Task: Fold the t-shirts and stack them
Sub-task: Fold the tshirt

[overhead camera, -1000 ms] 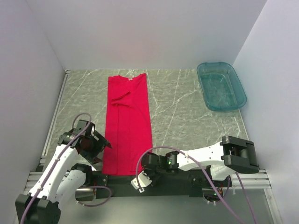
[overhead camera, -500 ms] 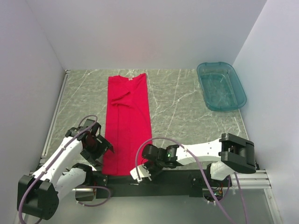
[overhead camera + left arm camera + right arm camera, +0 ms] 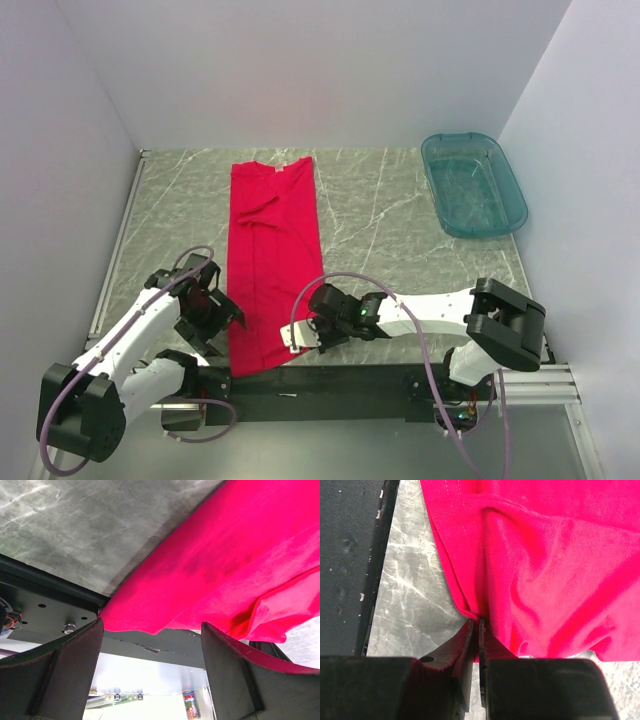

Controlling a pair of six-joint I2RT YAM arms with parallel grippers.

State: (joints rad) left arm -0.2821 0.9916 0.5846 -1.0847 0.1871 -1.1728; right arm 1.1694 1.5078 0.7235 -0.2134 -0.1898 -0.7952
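Right gripper [image 3: 476, 627]: jaws pinched together on near hem of red t-shirt [image 3: 272, 240]; cloth bunched just ahead of fingertips. Left gripper [image 3: 150, 635]: jaws wide apart, holding nothing; shirt's near corner just ahead, ungripped. Shirt lies lengthwise on table [image 3: 380, 230].

Both wrist views crop the t-shirt [image 3: 225, 555] at top and right; the right gripper [image 3: 476, 628] covers its near right corner; its label [image 3: 279, 169] is too small to read.
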